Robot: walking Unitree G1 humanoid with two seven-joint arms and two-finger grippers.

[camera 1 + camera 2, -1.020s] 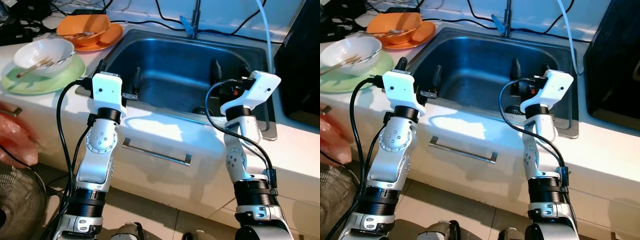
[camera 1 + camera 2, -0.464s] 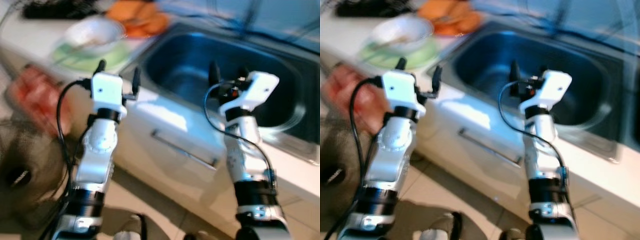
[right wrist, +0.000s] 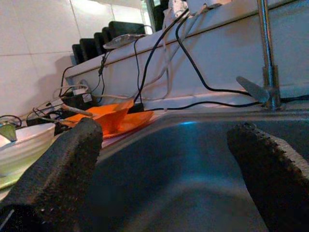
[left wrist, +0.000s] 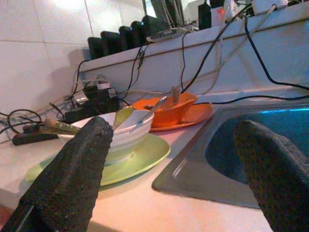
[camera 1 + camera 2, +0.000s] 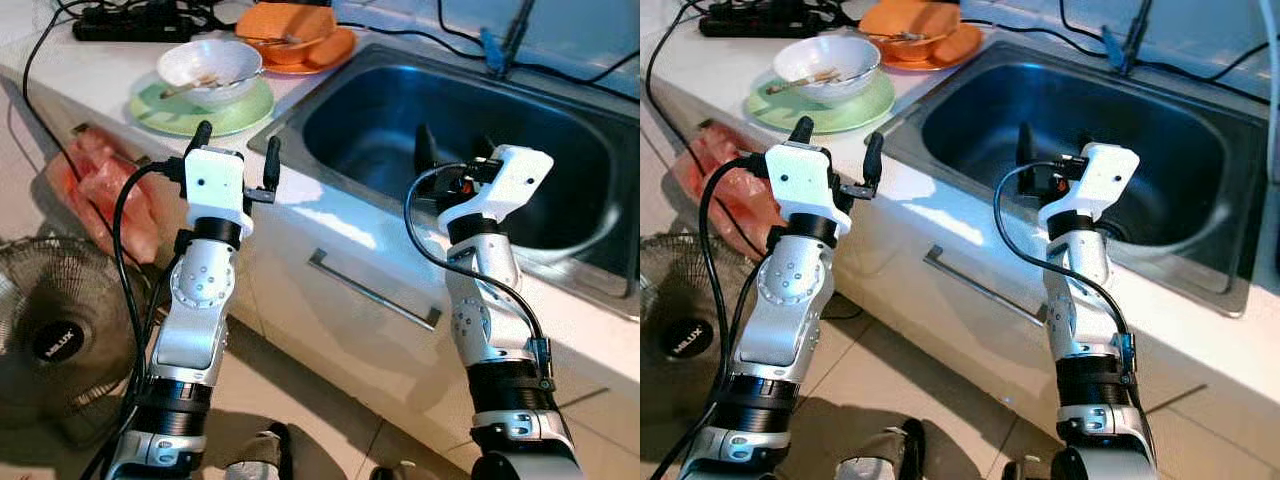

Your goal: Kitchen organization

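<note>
Facing the counter, both arms are raised before the steel sink (image 5: 560, 262). Left gripper (image 5: 236, 155), fingers wide apart and empty, hovers at the counter edge near the sink's left rim. Right gripper (image 5: 1048, 160), fingers likewise spread and empty, hangs over the basin. White bowl (image 5: 210, 66) with utensils sits on a green plate (image 5: 160, 108); orange dishes (image 5: 295, 35) lie behind, beside the sink. Fan (image 5: 45, 340) stands on the floor.

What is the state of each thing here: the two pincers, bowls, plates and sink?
Left pincer: open, holding nothing, raised at the counter edge.
Right pincer: open, holding nothing, over the sink.
White bowl: upright on green plate, utensils inside.
Orange bowl: on orange plate, utensils inside.
Sink: no dishes visible inside.
</note>
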